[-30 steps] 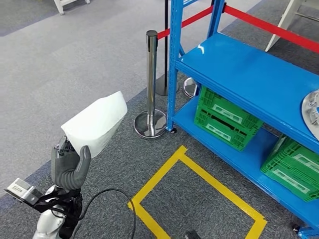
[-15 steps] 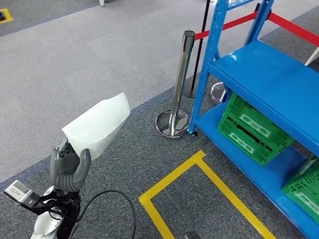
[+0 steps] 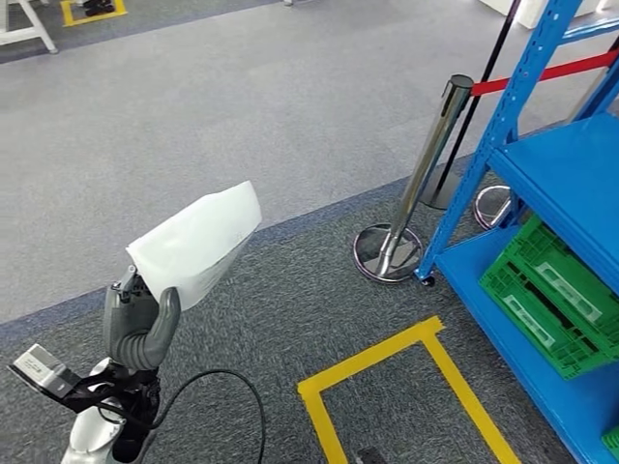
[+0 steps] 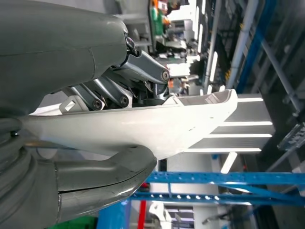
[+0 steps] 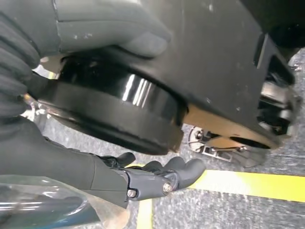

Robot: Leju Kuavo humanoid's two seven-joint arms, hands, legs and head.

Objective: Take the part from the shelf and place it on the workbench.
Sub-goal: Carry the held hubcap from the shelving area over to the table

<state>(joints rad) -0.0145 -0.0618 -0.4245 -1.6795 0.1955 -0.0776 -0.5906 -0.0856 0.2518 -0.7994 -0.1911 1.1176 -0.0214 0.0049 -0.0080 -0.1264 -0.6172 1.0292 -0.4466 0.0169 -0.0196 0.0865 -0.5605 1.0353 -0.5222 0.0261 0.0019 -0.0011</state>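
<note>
Left hand [image 3: 138, 324] gripping the white part [image 3: 195, 242], held up over the grey carpet.

In the left wrist view the thumb lies under the part [image 4: 144, 129] and the darker fingers [image 4: 144, 71] clamp its other face, so the near end of the part is hidden inside the hand; the far end juts free; the right hand [image 5: 158, 179] hangs low beside dark body parts, its fingers lying fairly straight near a yellow floor line [image 5: 251, 183], and a clear shiny shape at the picture's edge is too blurred to tell whether it holds anything; outward, the blue shelf [image 3: 562, 184] is cut off at the right edge, with a green crate [image 3: 547, 300] on its lower level and a chrome post [image 3: 430, 164] beside it; against a second ago the whole picture has swung, so the camera has turned: the shelf sits further right, more open carpet shows, while hand and part keep their place in the picture.
</note>
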